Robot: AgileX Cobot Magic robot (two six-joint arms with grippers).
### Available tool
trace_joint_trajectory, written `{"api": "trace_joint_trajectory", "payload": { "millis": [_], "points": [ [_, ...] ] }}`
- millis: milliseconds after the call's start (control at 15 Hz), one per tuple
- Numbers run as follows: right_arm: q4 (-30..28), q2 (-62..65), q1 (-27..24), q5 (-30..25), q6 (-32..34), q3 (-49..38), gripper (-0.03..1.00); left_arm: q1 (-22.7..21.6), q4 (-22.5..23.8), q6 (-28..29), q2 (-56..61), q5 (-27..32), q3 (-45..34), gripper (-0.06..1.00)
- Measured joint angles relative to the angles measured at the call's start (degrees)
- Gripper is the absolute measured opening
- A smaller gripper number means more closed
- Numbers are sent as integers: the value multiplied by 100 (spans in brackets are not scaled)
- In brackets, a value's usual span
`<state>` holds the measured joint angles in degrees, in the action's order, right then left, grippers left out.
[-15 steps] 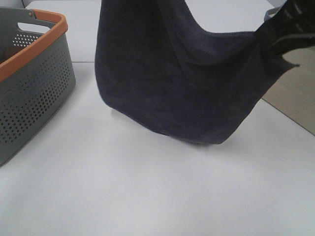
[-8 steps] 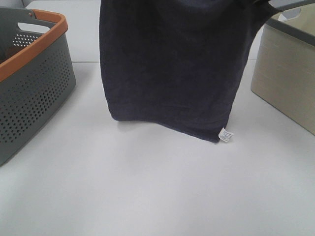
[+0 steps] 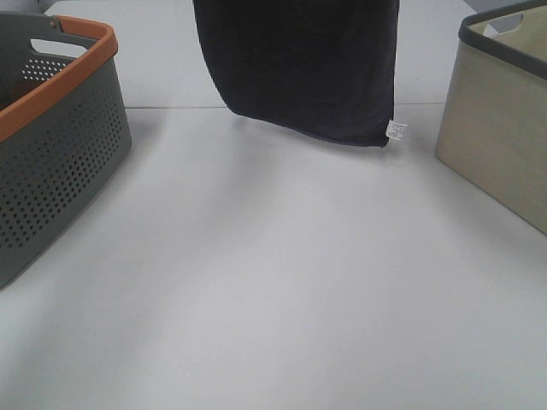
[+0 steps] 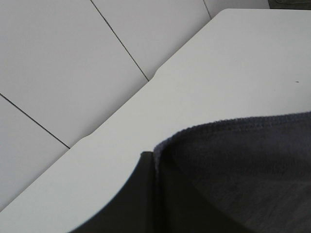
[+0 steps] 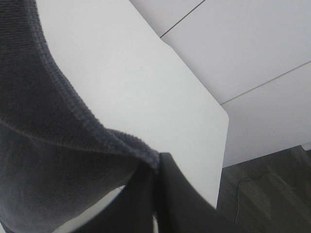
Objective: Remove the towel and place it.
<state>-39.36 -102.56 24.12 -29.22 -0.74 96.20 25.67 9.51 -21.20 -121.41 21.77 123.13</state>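
Towel (image 3: 299, 68) is being held up in the air by its top hem, over the far part of the white table (image 3: 273, 299), between the grey basket (image 3: 60, 162) and the beige basket (image 3: 504, 154). Its bottom edge, with a small white tag (image 3: 395, 130) at one corner, is apparently being kept clear of the tabletop. The left claw (image 4: 154, 167) is being pressed together on the stitched hem, and the right claw (image 5: 155, 182) is likewise being pinched tight on a hem corner, so the cloth is being carried by both at once.

The fabric is being judged soft, light and limp: it is being pulled into loose folds under its own weight, and no shape is being kept by it unaided. Its looped surface is being reckoned grippy rather than slippery, and nothing about it is being thought fragile. The thick hem near the upper corners is being taken as the best place to hold it, since a pinch in the middle is likely to leave it bunching and trailing.
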Motion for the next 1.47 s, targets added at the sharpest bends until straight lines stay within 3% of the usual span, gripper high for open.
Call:
{"api": "trace_joint_trajectory", "payload": {
  "millis": [267, 533, 667, 733, 800, 1000, 1067, 1267, 1467],
  "points": [
    [596, -561, -716, 877, 74, 132, 0, -46, 143, 40, -561, -487, 0, 0],
    [1610, -756, -751, 659, 29, 132, 0, -46, 103, 46, -682, 178, 0, 0],
    [2618, -756, -751, -160, -269, 132, 0, -46, -115, -6, -676, 1186, 0, 0],
    [3661, -756, -751, -1341, -779, 132, 0, -46, -487, -275, -676, 2257, 0, 0],
    [4016, -756, -751, -1874, -963, 132, 0, -46, -584, -378, -676, 2561, 0, 0],
    [4360, -756, -751, -3260, -1238, 132, 0, -46, -1117, -934, -676, 4314, 0, 0],
    [4377, -756, -751, -3655, -1358, 138, 0, -46, -1312, -1157, -676, 4647, 0, 0],
    [4332, -756, -751, -4016, -1633, 97, 0, -46, -1770, -1352, -647, 4733, -338, 0],
    [4314, -825, -745, -4022, -1770, -510, 0, -34, -1793, -1381, -521, 4727, -1324, 0]
  ]
}}
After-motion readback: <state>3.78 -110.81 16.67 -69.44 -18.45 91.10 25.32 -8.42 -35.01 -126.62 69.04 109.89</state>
